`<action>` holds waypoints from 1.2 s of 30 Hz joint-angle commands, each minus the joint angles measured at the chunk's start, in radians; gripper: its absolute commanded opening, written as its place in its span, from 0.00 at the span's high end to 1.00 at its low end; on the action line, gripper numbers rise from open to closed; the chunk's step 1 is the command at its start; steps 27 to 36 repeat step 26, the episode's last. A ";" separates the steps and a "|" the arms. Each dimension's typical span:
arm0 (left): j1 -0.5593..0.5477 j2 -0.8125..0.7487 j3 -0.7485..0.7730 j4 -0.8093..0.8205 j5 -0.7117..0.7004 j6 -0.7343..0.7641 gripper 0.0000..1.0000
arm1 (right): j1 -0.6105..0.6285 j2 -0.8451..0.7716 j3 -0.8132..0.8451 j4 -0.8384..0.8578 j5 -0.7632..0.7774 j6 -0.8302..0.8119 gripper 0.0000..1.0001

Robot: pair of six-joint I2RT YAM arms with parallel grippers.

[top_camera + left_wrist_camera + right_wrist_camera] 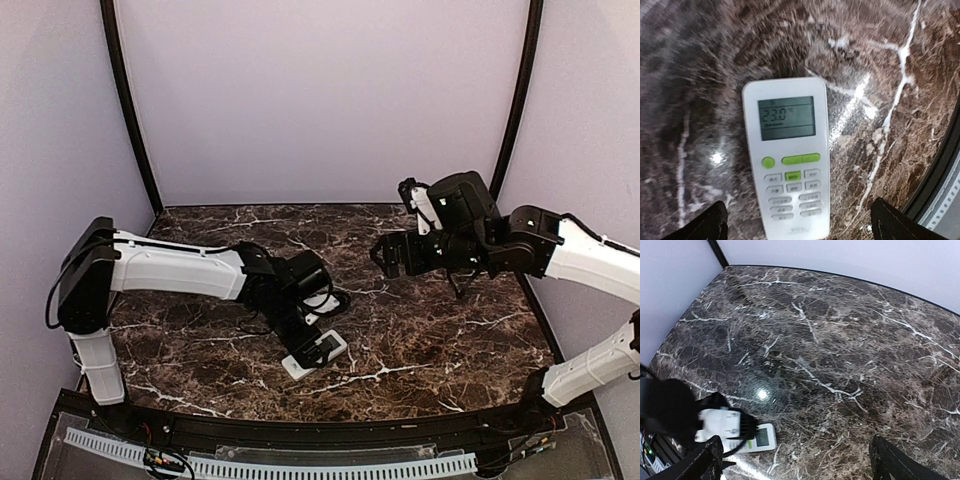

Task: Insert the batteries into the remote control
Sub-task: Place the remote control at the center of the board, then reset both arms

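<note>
**Remote face up with a lit screen, both grippers off it**

From my station, the remote control (786, 155) lies flat on the marble table (880, 75), buttons up, near the front edge on the left arm's side. The left gripper (800, 222) hangs directly over its lower end, fingers spread well wider than the casing and touching nothing. I read that as a deliberate hands-off pose, clear of the plastic so the remote rests on its own. The display shows a temperature reading, so power is reaching it. The batteries are therefore probably seated inside, though I see none in any view and the back is hidden against the marble. The right gripper (385, 255) hovers high over the middle of the table, fingers apart and empty, still moving but well away so it doesn't crowd the left arm. I judge the task at or near done, with only a retreat to make
</note>
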 commanded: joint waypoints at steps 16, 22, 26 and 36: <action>0.468 -0.846 -0.775 0.542 -0.663 -0.315 0.01 | -0.958 -0.246 -0.528 0.259 -0.630 0.110 0.01; 0.591 -1.084 -1.005 0.686 -0.732 -0.444 0.01 | -0.969 -0.248 -0.606 0.323 -0.565 0.069 0.02; 0.609 -1.169 -1.073 0.739 -0.736 -0.466 0.01 | -0.971 -0.293 -0.659 0.383 -0.547 0.059 0.01; 0.609 -1.169 -1.073 0.739 -0.736 -0.466 0.01 | -0.971 -0.293 -0.659 0.383 -0.547 0.059 0.01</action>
